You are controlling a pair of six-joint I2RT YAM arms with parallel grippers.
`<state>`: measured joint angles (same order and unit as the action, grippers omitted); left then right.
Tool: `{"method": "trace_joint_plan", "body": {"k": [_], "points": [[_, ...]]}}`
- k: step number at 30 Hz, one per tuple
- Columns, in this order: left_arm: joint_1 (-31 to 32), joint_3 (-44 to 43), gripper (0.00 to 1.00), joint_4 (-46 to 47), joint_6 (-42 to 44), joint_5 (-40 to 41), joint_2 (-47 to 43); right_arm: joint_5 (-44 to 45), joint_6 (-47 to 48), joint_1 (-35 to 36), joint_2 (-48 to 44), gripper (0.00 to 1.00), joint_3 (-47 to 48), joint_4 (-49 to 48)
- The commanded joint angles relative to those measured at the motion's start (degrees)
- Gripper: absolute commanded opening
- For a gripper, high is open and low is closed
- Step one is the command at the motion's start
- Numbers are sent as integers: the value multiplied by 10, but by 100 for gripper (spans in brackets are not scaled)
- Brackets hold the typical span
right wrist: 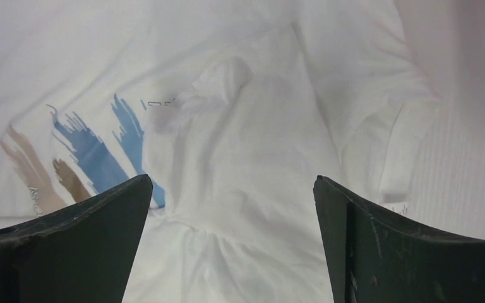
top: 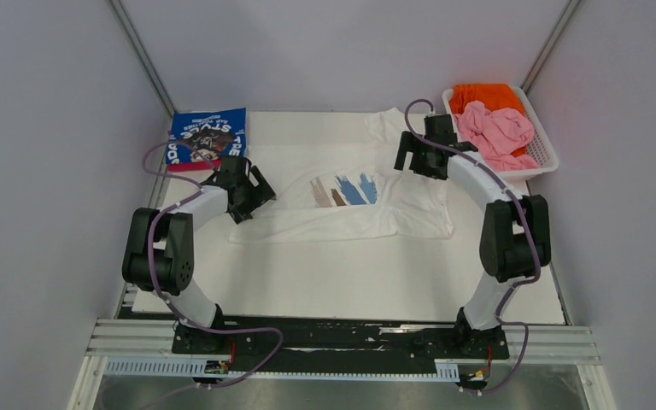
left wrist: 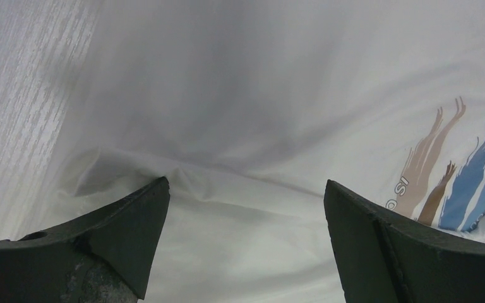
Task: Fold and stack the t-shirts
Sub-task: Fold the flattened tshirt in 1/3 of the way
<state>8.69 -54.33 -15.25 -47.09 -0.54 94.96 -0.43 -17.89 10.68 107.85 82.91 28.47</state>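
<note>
Four tees: white tee (top: 342,201) flat, blue tee (top: 207,137) folded, pink tee (top: 497,132), orange tee (top: 483,96) in basket (top: 548,155); left gripper (left wrist: 245,182), right gripper (right wrist: 232,177) apart.

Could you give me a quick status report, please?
Both jaws open, empty, over white tee. Tee laid out, not stacked. Blue tee folded, far left. Nothing blocking.

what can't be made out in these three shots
- Top view: the lettering on the blue t-shirt is too small to read.
- Top view: the orange t-shirt in the basket lies mostly under the pink t-shirt.
- Top view: the left gripper covers the white t-shirt's left edge.
- Left wrist view: the small print beside the brush strokes is cut off by a finger.
</note>
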Motion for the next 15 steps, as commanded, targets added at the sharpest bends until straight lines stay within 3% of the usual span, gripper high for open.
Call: {"method": "trace_joint_plan", "body": {"k": [1,7,11,15], "points": [[4,28,100,-3,22,15,-30,17,-63,13,-108,100,-104,-26],[11,54,100,6,24,18,-40,-32,-94,28,-131,100,-212,-55],[24,63,100,7,23,16,-47,-5,-100,28,-105,100,-239,-54],[45,80,100,3,18,23,-64,40,-116,28,-111,100,-282,10]]}}
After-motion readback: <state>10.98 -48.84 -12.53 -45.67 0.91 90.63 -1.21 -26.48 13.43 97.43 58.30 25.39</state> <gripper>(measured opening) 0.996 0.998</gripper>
